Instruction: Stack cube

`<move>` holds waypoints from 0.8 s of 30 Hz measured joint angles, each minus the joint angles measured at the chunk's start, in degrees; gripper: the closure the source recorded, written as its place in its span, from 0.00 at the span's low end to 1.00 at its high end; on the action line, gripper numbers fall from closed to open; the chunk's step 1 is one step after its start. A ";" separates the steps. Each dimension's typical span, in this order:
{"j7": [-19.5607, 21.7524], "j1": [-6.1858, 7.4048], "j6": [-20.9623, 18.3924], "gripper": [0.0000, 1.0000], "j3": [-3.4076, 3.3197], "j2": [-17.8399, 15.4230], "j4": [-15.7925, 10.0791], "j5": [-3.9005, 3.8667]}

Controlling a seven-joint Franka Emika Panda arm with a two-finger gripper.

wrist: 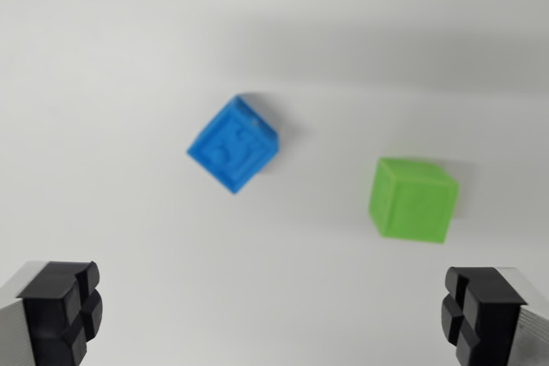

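Observation:
A blue cube point(233, 144) lies on the white surface near the middle of the wrist view, turned so one corner points down. To its right, apart from it, rests a green cube point(413, 200). My gripper point(273, 315) hangs above the surface at the bottom of the view. Its two black fingertips point(62, 310) sit far apart in the lower corners, open, with nothing between them. Both cubes lie beyond the fingertips, the blue one left of centre and the green one close to the right fingertip's line.
A plain white tabletop point(129, 57) fills the view, with a soft shadow band across its upper right.

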 joint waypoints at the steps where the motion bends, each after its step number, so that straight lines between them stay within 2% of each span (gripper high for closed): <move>1: -0.09 -0.07 0.23 0.00 -0.04 -0.01 -0.22 0.01; 24: -4.23 -3.17 9.05 0.00 -1.98 0.30 -8.91 0.73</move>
